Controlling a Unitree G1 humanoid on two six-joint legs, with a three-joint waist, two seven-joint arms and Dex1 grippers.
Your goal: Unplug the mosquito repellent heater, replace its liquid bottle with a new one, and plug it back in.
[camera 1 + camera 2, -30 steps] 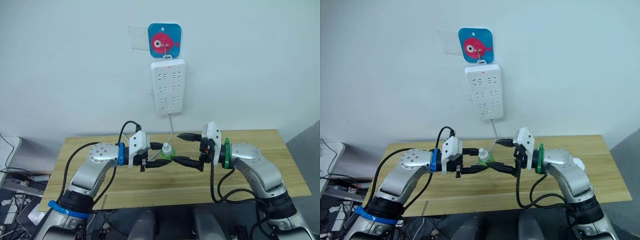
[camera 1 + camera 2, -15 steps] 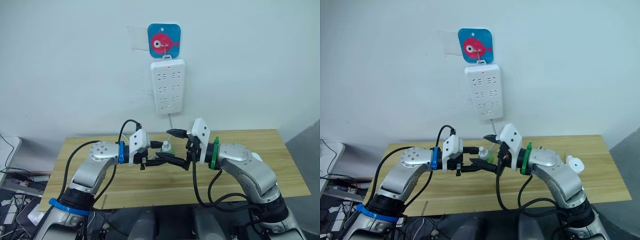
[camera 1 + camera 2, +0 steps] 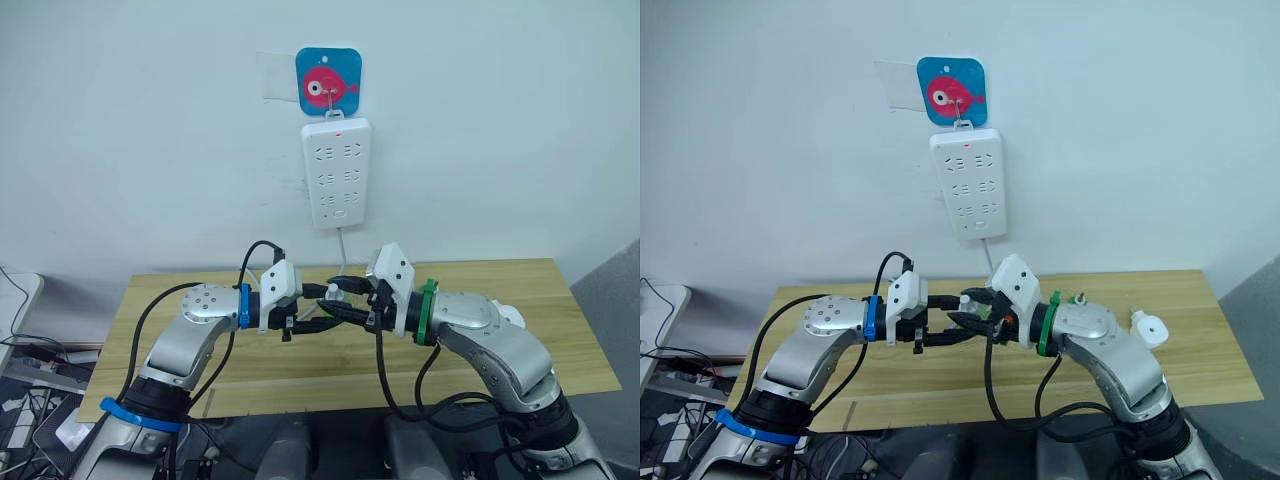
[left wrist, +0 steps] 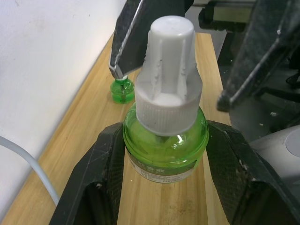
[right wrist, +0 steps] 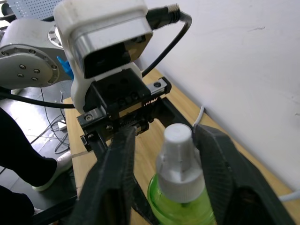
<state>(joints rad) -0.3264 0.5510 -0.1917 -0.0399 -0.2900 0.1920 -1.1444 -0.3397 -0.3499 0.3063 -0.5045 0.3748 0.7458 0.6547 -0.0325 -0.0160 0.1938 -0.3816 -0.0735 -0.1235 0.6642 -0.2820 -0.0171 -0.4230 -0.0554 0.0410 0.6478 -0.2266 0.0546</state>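
the green liquid bottle [image 4: 165, 140] sits clamped at its belly between the left gripper [image 4: 164, 154] fingers, held above the wooden table [image 3: 560, 330], near the centre of the head view. it is a small rounded bottle of clear green liquid with a white ribbed screw cap [image 4: 171, 61] on top, so it looks like the new, unopened refill. the right gripper [image 5: 164, 150] has its two fingers parted, one on each side of the cap, not visibly pinching it.

my reading is that the step in hand is uncapping the new bottle: one arm holds the body, the other is placed to grip the cap. the next move calls for the right fingers to close squarely on the ribbed cap and twist, while the left grip keeps the bottle from turning; a loose hold on the smooth belly could let it spin or slip.

a second small green bottle [image 4: 123, 90] stands on the table near the wall, likely the used one. the mosquito repellent heater [image 3: 1148, 329], a small white rounded unit, lies on the table at about 3 o'clock from the grippers, behind the right forearm and already unplugged. the white power strip [image 3: 337, 172] hangs on the wall at 12 o'clock under a blue fish hook [image 3: 327, 80], its cable [image 3: 342, 250] trailing down to the table.
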